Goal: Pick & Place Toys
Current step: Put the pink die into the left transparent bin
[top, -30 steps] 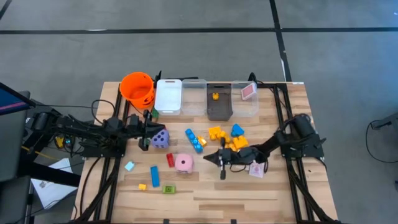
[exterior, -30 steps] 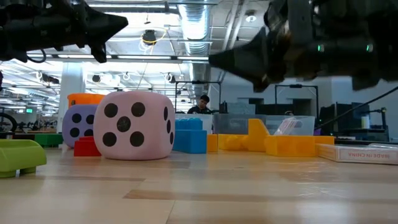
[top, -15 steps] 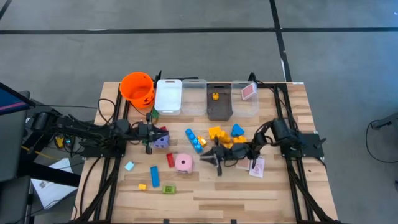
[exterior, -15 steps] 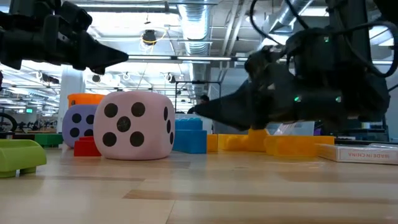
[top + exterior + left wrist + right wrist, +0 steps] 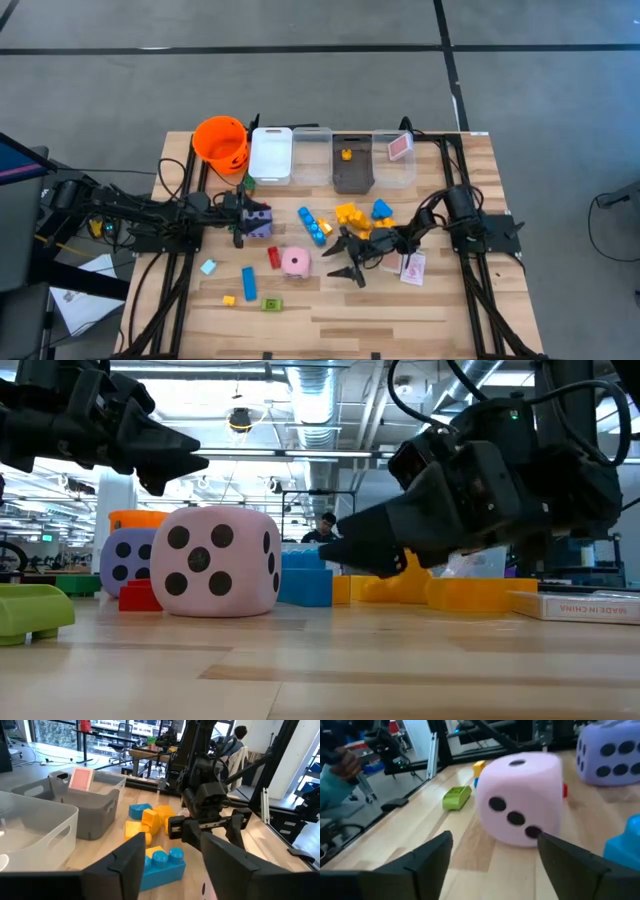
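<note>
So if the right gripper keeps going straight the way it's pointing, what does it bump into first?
Most likely the pink die. The right gripper is open and points across the table at it, with only bare wood between them.

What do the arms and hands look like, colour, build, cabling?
Both arms are matte black, jointed and blocky, with loose black cables looping along them. The left hand and right hand each end in two tapered black fingers. The right wrist housing shows a small green indicator light.
</note>
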Controlling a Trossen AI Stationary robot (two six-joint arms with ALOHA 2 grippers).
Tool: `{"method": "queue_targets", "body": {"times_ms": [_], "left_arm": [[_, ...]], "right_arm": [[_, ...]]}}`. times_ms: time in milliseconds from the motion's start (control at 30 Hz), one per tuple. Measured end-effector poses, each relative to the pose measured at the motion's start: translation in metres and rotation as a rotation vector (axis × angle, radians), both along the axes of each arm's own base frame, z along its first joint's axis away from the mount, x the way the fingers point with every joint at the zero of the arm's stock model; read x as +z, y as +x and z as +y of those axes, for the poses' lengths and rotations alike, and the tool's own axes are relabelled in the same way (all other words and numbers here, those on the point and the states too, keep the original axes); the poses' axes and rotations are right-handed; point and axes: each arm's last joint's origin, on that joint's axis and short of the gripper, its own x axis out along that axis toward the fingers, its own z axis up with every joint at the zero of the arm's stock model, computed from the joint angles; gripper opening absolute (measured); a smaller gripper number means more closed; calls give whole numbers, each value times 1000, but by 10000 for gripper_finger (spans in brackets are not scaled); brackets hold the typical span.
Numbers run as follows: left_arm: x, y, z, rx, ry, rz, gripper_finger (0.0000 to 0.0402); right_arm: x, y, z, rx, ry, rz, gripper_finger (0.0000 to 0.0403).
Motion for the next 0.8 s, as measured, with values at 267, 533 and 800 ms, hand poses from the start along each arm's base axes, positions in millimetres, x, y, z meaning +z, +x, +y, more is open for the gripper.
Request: {"method": "queue_targets", "body": {"times_ms": [267, 533, 800], "left_arm": [[1, 0, 0, 1, -3, -8, 218], [1, 0, 0, 1, -107, -16, 215], [1, 0, 0, -4, -105, -16, 215]], "right_arm": [[13, 12, -2, 26, 236, 15, 312], [19, 24, 12, 206, 165, 3, 320], [25, 40, 17, 181, 114, -7, 340]]}}
